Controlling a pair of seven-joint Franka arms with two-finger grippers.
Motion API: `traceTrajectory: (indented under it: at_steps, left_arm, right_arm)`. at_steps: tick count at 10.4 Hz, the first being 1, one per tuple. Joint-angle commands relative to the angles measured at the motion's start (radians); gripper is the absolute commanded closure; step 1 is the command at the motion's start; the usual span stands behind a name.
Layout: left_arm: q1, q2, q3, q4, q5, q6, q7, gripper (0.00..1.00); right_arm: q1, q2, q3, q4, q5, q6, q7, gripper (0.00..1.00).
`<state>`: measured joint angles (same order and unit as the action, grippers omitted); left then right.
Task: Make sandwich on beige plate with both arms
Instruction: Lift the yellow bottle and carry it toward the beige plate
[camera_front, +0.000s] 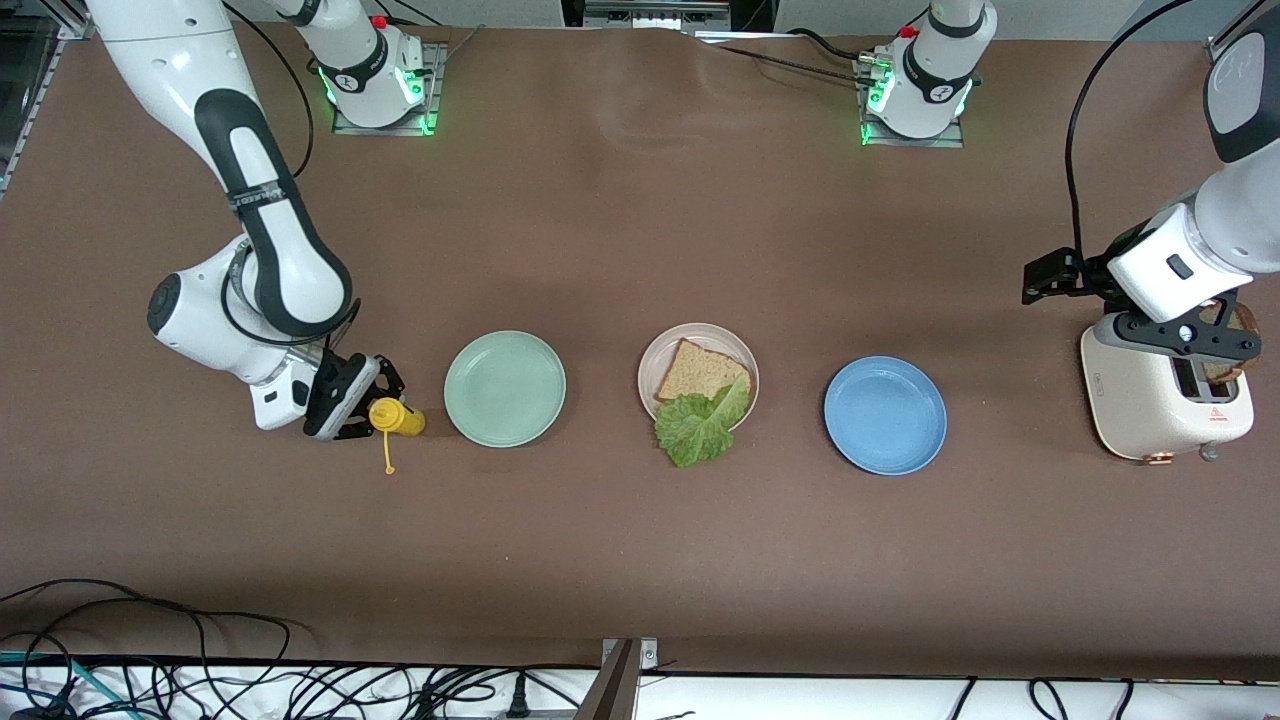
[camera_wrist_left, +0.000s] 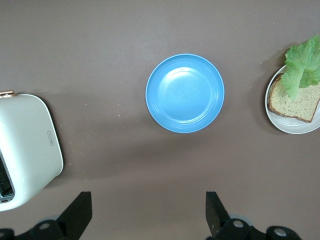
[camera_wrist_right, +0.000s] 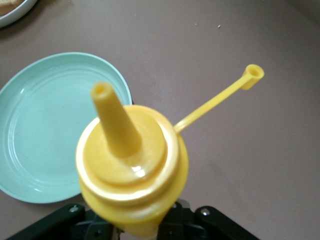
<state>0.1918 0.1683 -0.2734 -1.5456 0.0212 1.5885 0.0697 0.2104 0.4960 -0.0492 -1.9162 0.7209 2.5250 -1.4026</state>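
Mint-green plate (camera_front: 505, 388) on brown table (camera_front: 640, 560), toward right arm's end; empty; yellow squeeze bottle (camera_front: 396, 416) just beside it, further toward that end, cap off & dangling on thin yellow tether (camera_front: 388, 456); nozzle open in right wrist view. Blue plate (camera_front: 885, 414) toward left arm's end, empty. Cream toaster (camera_front: 1165, 405) at that end of table, w/ brown bread slice (camera_front: 1232, 350) sticking up from slot. Black cables (camera_front: 150, 640) along table edge nearest front cam.
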Motion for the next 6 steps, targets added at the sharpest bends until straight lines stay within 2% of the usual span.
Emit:
traceTrajectory:
  at_steps: [1,3,6]
  left_arm:
    - [-0.002,-0.013,-0.003,0.001,0.000,-0.015,-0.005,0.00]
    - [0.000,-0.012,0.002,0.001,0.000,-0.015,-0.004,0.00]
    - [0.000,-0.013,0.000,0.001,0.000,-0.015,-0.005,0.00]
  right_arm:
    - [0.024,-0.043,0.009,0.002,-0.140,-0.005,0.199,1.00]
    - [0.049,-0.057,0.011,0.032,-0.314,-0.050,0.405,1.00]
    - [0.118,-0.057,0.017,0.158,-0.531,-0.199,0.719,1.00]
